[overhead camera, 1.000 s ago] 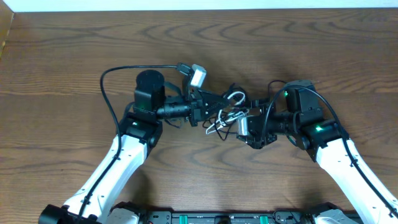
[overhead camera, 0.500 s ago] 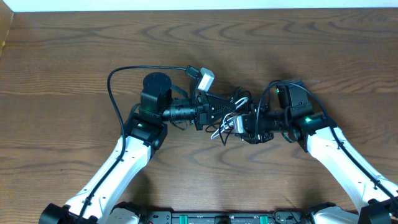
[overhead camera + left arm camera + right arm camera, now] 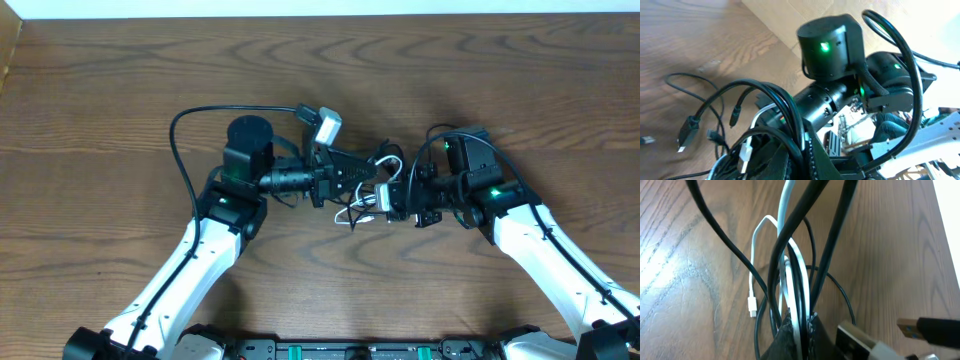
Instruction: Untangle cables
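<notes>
The cables, a tangle of thin black cords and one white one, hang between my two grippers near the table's middle. My left gripper reaches in from the left and is shut on black cables, which loop up out of its jaws. My right gripper comes in from the right and is shut on the white cable and a black strand beside it. The right gripper pinches them at the bottom of the right wrist view. A white plug lies on the wood.
Loose black plug ends dangle over the brown wooden table. A silver USB plug and a dark one sit close to the right fingers. The left arm's thick black wire arcs out to the left.
My right gripper has moved down a little and shut on the white and black strands. The left arm shifted slightly right, still gripping.
</notes>
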Motion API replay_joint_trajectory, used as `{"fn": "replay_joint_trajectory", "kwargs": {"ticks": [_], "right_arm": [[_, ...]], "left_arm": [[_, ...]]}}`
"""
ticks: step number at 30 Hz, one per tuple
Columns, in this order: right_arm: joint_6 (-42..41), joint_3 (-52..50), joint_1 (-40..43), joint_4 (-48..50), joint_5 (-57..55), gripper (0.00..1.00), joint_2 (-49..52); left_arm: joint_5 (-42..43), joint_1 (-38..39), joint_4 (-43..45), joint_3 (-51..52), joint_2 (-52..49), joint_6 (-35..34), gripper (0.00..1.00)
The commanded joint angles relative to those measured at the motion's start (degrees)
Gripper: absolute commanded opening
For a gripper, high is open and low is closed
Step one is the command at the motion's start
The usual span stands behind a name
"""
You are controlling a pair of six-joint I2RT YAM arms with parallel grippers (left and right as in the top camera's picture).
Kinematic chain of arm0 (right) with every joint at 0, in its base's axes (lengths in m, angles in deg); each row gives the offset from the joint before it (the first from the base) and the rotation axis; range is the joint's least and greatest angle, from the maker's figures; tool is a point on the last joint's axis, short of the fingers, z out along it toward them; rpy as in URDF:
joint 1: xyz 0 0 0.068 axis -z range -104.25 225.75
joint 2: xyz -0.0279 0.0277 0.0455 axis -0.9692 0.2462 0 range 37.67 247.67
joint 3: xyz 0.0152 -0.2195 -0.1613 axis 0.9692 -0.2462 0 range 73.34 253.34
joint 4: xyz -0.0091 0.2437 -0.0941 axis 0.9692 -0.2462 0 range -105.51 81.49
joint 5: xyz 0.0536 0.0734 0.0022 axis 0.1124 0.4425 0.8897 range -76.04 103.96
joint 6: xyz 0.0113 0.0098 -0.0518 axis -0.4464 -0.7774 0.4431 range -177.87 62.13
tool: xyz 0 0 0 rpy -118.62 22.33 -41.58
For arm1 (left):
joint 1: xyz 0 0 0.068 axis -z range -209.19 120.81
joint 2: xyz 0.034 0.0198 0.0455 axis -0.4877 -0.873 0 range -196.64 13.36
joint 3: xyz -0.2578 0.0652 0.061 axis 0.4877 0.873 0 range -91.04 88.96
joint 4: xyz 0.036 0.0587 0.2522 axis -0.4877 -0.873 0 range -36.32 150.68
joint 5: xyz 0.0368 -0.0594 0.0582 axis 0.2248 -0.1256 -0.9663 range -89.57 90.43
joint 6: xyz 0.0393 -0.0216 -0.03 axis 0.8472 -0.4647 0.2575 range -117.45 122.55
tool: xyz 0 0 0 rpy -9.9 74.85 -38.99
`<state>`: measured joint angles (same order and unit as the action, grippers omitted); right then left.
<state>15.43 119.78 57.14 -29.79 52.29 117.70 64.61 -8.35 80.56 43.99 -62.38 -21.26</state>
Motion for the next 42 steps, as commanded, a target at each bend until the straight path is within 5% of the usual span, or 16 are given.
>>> {"fn": "replay_joint_trajectory", "kwargs": {"ticks": [1, 10, 20, 26, 33, 36, 38, 42], "right_arm": [[-9.3, 0.3, 0.1, 2.2, -0.9, 0.01, -3.5], [-34.8, 0.3, 5.5, 6.7, -0.2, 0.01, -20.3], [-56.9, 0.3, 13.6, 15.2, -1.8, 0.01, -38.7], [-68.0, 0.3, 18.3, 12.1, -17.3, 0.01, -41.9], [-75.5, 0.3, 19.5, -2.2, -41.3, 0.01, -41.4], [-75.6, 0.3, 19.5, -7.7, -43.8, 0.20, -40.7], [-76.3, 0.3, 19.4, -13.4, -42.0, 0.53, -38.2], [-76.3, 0.3, 19.4, -16.2, -35.5, 0.65, -35.0]], "left_arm": [[-1.9, -3.7, 0.5, -1.0, 0.9, 0.2, 0.08], [-16.2, -12.8, -3.6, -1.0, 0.9, 0.1, 0.08], [-17.6, -17.1, -9.9, -1.0, 0.9, 0.2, 0.08], [-20.1, -20.3, -13.9, -1.0, 0.9, 0.2, 0.08], [-20.1, -24.5, -13.8, -1.0, 0.9, 0.2, 0.08], [-20.1, -26.3, -13.8, -1.0, 0.9, 0.2, 0.08], [-19.7, -26.5, -13.8, -1.0, 0.9, 0.2, 0.08], [-18.6, -26.5, -13.6, -1.0, 0.9, 0.1, 0.08]]}}
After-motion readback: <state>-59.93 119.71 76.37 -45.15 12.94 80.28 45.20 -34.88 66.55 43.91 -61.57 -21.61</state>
